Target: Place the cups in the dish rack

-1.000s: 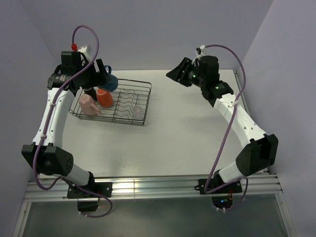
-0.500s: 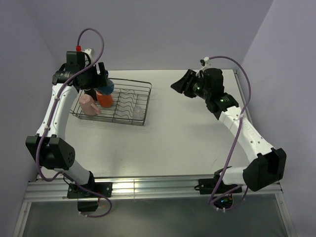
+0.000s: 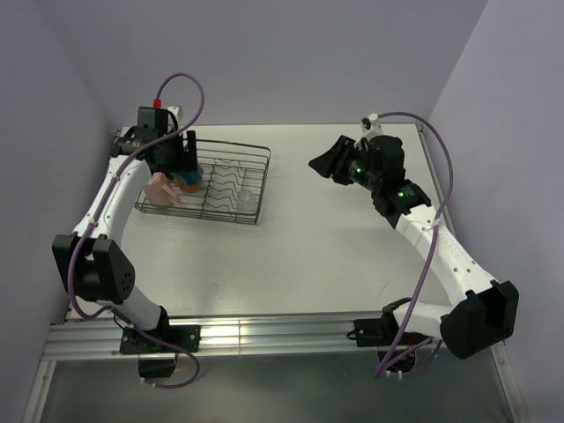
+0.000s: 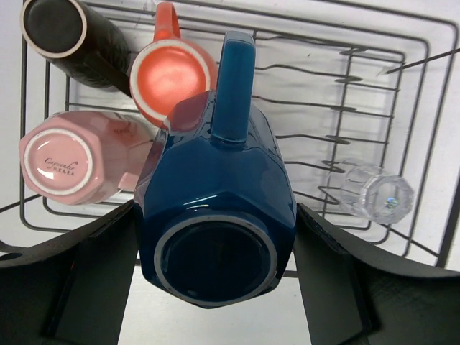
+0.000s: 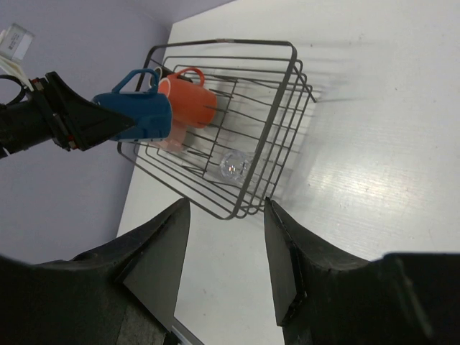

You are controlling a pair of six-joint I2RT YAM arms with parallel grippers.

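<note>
Left wrist view: blue mug [image 4: 215, 215] clamped in the left pincer [image 3: 182, 157], hanging over the rack's [image 5: 237, 42] left half.

The mug's long axis runs along the pincer's reach, base toward the camera and mouth down toward the wires, with the handle pointing to the far side. Beneath it the orange mug [image 4: 172, 75] sits just far of it, the pink mug [image 4: 72, 158] lies to the left, and the black mug [image 4: 65, 32] fills the far-left corner. Free wire therefore lies to the right, among the dividers between the orange mug and the tumbler [image 4: 377, 194] at the near right. The set-down likely needs a shift that way, or the mug would come down on the pink and orange ones. The right pincer [image 5: 226, 203] is spread and empty, well apart over the counter [image 3: 335, 229] to the right, so the left arm is the nearer one.
</note>
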